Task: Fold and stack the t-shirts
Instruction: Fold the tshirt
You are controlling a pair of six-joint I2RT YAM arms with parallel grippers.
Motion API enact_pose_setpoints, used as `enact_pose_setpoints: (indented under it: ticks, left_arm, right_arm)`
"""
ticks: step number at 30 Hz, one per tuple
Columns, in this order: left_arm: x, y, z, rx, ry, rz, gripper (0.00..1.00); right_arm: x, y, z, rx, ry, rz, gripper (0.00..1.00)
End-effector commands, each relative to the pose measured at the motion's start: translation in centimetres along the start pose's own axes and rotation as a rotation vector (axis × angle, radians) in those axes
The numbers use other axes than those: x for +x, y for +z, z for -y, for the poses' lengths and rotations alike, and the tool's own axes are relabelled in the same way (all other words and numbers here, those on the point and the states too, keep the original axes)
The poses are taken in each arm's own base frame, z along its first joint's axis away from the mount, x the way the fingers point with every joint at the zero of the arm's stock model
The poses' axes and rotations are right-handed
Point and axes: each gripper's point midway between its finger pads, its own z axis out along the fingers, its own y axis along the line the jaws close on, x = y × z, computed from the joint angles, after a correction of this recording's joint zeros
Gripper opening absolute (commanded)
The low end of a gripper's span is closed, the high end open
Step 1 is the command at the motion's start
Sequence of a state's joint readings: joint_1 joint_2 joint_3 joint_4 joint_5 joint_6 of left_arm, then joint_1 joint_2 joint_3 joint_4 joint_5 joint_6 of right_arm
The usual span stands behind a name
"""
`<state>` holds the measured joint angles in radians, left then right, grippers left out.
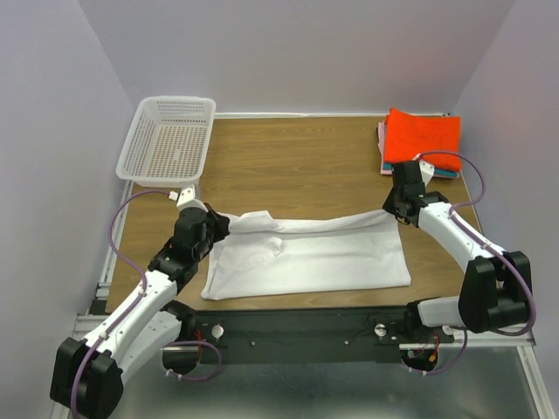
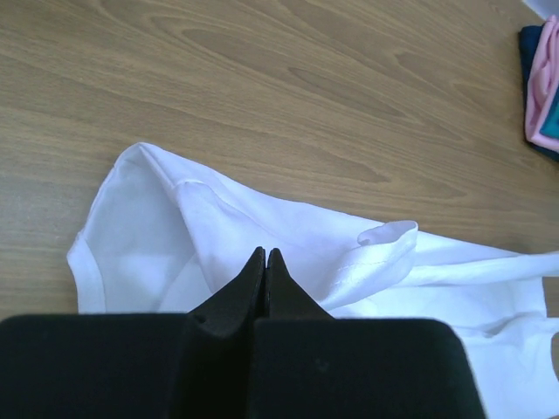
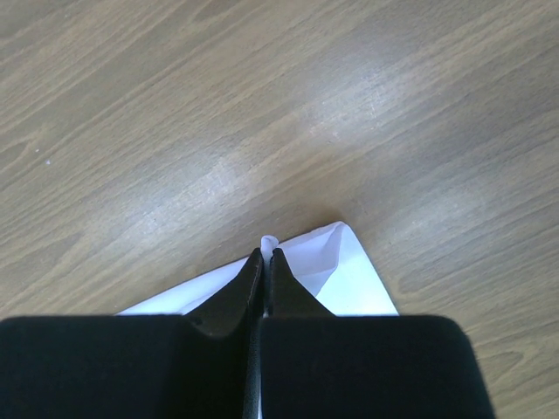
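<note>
Three cameras — one high, two on my wrists
The top one looks down from behind me toward the far edge of the table (image 1: 297, 166); both wrist views sit close over the white t-shirt (image 1: 306, 257) all share.

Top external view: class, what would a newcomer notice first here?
The white t-shirt lies on the table, its far edge pinched between the left gripper and right gripper. Next, the bright orange-red shirt, folded at the far right corner.
</note>
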<state>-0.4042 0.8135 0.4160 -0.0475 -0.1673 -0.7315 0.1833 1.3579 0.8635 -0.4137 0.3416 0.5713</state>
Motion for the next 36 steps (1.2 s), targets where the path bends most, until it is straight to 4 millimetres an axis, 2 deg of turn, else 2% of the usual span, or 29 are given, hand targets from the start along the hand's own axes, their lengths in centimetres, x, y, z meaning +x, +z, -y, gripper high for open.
enact_pose_setpoints:
  ticks: [1, 5, 6, 11, 15, 16, 17, 18, 19, 22, 23, 24, 25, 26, 28, 29, 31, 32, 33, 34, 35, 36]
  left_arm:
    - [1.4, -0.9, -1.5, -0.053, -0.055, -0.018, 0.0]
    - [3.1, -1.6, -2.7, -0.072, -0.096, -0.045, 0.0]
    - [4.1, -1.6, -3.2, -0.077, -0.105, -0.065, 0.0]
    - [6.6, -2.2, -3.6, -0.043, -0.147, -0.132, 0.0]
    - [7.1, -2.9, -3.4, -0.034, -0.168, -0.148, 0.0]
    - [6.9, -3.0, -3.2, -0.028, -0.175, -0.139, 0.05]
    - [7.1, -3.2, -3.4, -0.036, -0.175, -0.148, 0.22]
    - [7.0, -3.3, -3.3, -0.033, -0.18, -0.149, 0.31]
    - [7.0, -3.4, -3.2, -0.034, -0.191, -0.151, 0.39]
    - [7.3, -3.7, -2.9, -0.025, -0.2, -0.162, 0.6]
    - [7.2, -3.7, -2.8, -0.022, -0.195, -0.16, 0.66]
    - [7.0, -3.8, -2.6, -0.018, -0.192, -0.152, 0.68]
    - [6.8, -3.8, -2.6, -0.023, -0.192, -0.141, 0.75]
    - [6.5, -3.9, -2.4, -0.02, -0.195, -0.135, 0.79]
    - [5.6, -4.0, -1.6, -0.003, -0.198, -0.117, 0.84]
    - [5.1, -4.0, -1.4, -0.002, -0.196, -0.107, 0.94]
    - [3.6, -4.2, -0.4, 0.011, -0.186, -0.076, 0.94]
    - [3.2, -3.9, -0.7, -0.015, -0.177, -0.065, 0.97]
    - [1.9, -4.0, 0.0, -0.009, -0.174, -0.038, 0.98]
    - [1.7, -3.6, -0.2, -0.043, -0.17, -0.039, 0.98]
    - [1.1, -3.3, -0.4, -0.065, -0.168, -0.015, 0.98]
    - [0.1, -3.1, 0.2, -0.058, -0.161, 0.009, 0.98]
  right_arm:
    - [0.8, -0.6, 0.4, -0.014, -0.012, -0.01, 0.06]
    - [1.4, -0.8, 0.9, -0.01, -0.016, -0.014, 0.07]
    - [1.7, -0.7, 1.1, -0.006, -0.018, -0.018, 0.07]
    - [3.7, -0.3, 1.8, 0.01, -0.002, -0.062, 0.09]
    - [5.7, 0.0, 3.2, 0.05, 0.019, -0.09, 0.11]
    - [6.1, 0.1, 3.5, 0.061, 0.028, -0.094, 0.16]
    - [6.6, 0.2, 3.9, 0.075, 0.027, -0.102, 0.19]
    - [6.9, 0.2, 4.1, 0.084, 0.033, -0.104, 0.23]
    - [6.9, 0.2, 4.2, 0.087, 0.038, -0.1, 0.37]
    - [6.3, -0.4, 4.1, 0.067, 0.045, -0.076, 0.43]
    - [5.8, -0.7, 3.7, 0.046, 0.043, -0.064, 0.57]
    - [5.0, -1.4, 3.0, 0.002, 0.042, -0.046, 0.74]
    - [4.2, -1.9, 2.5, -0.026, 0.041, -0.03, 0.83]
    - [3.7, -2.4, 1.9, -0.057, 0.033, -0.02, 0.99]
    - [1.9, -4.1, 0.3, -0.153, 0.019, 0.016, 1.0]
    - [1.5, -4.7, -0.3, -0.19, 0.005, 0.023, 1.0]
    - [0.3, -6.7, -2.8, -0.324, -0.054, 0.038, 1.0]
    - [0.9, -8.0, -5.0, -0.418, -0.11, 0.021, 1.0]
    - [0.9, -8.8, -6.5, -0.472, -0.152, 0.03, 1.0]
    - [1.3, -9.3, -8.2, -0.519, -0.22, 0.03, 1.0]
    - [3.5, -10.8, -11.2, -0.629, -0.313, 0.002, 1.0]
    - [4.5, -12.4, -14.1, -0.777, -0.362, -0.008, 1.0]
